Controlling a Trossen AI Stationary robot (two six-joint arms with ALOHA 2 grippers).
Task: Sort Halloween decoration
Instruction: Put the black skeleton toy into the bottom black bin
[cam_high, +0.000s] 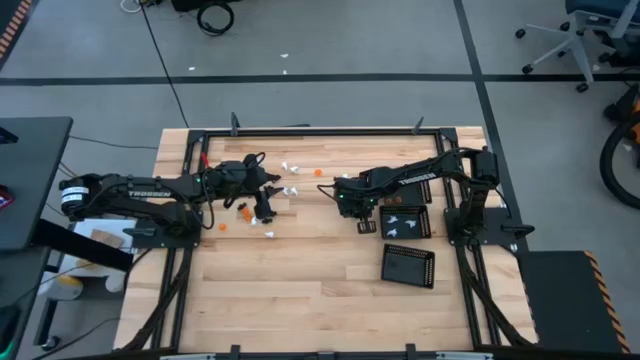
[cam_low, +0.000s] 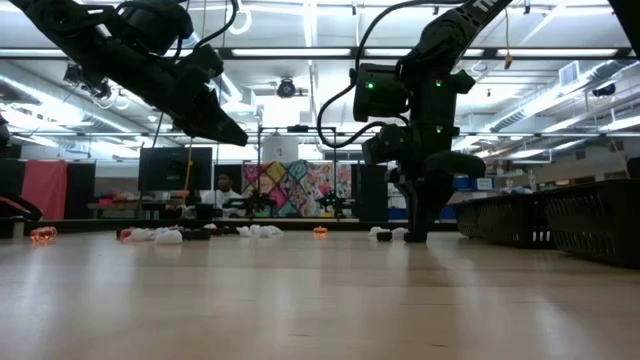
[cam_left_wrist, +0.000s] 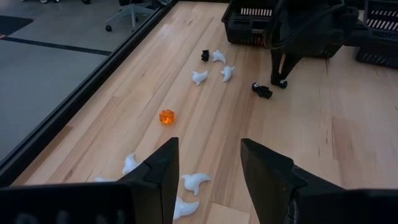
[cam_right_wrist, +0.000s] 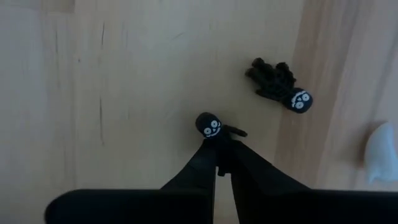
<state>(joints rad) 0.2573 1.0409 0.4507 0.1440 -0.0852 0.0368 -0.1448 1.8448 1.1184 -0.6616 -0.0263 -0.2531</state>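
Black figurine (cam_right_wrist: 211, 127) gripped in right jaws; second black figurine (cam_right_wrist: 278, 84) near; left jaws open.

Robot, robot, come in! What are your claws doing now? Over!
Right gripper shut on black figurine. Left gripper open above white ghosts. Second black figurine alongside, apart.

Bare table (cam_high: 300, 290) lies clear; white pieces (cam_left_wrist: 194, 182) crowd the left jaws.
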